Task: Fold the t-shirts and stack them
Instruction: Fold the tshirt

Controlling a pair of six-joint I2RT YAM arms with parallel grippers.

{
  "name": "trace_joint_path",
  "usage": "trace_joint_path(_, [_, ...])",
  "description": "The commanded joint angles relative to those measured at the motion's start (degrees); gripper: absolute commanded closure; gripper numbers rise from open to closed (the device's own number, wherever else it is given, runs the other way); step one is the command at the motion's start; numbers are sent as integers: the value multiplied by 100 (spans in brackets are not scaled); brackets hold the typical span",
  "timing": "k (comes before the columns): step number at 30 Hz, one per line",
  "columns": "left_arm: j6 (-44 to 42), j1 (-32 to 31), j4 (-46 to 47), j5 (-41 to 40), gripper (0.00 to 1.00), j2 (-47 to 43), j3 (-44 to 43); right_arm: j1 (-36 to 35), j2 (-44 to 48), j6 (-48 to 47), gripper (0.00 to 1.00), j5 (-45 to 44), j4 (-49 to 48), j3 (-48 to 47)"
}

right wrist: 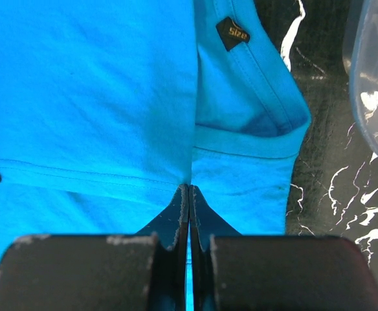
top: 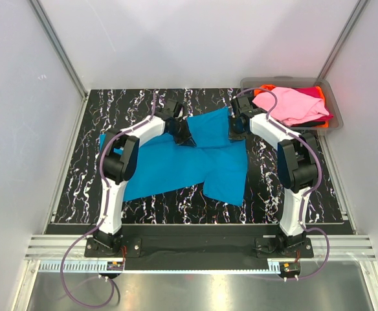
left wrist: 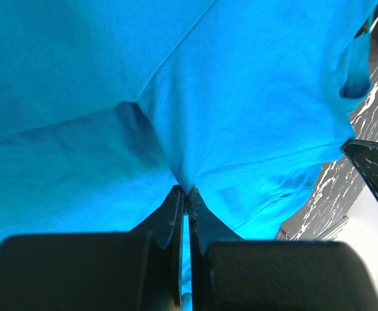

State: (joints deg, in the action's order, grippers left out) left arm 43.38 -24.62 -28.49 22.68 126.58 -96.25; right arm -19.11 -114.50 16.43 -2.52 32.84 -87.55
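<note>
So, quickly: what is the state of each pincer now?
Left pincer: closed on the turquoise t-shirt.
Right pincer: closed on the same t-shirt.

Your top view is bright and evenly lit from above. The white walls nearly wash out, and the arms throw only soft, short shadows on the counter (top: 85, 175). Red and orange clothes lie in the bin (top: 336, 113). In the wrist views the shirt (left wrist: 254, 97) looks vivid, almost oversaturated, with its stitching sharp. Close to the lens, the left gripper (left wrist: 188, 197) and right gripper (right wrist: 189, 194) blur into dark blocks. Shadow pools inside the collar (right wrist: 266, 123).
</note>
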Motion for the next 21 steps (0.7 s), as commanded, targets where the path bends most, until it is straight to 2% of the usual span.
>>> trace_joint_path(1, [-39,28,63,220,96,-213,71,4,288,106,100,-90,73,97])
trace_joint_path(6, [-110,28,54,184,94,-178,124,-5,305,326,100,-134,73,247])
trace_joint_path(10, [-224,36,45,185,82,-195,150,-5,235,379,100,-274,222,221])
trace_joint_path(13, [-443,63,-33,36,71,-493,203,-13,209,230,91,-433,363,-41])
trace_joint_path(14, [-540,71,-51,-43,68,-634,238,-5,156,169,80,-529,494,-156])
trace_joint_path(15, [-645,115,-95,-227,64,-913,299,-5,121,124,76,-573,547,-410])
trace_joint_path(17, [-953,220,-271,-438,60,-1222,465,-5,16,98,70,-617,592,-648])
trace_joint_path(21, [-1252,913,-306,-764,59,-1961,974,-31,-344,256,56,-635,592,-1490])
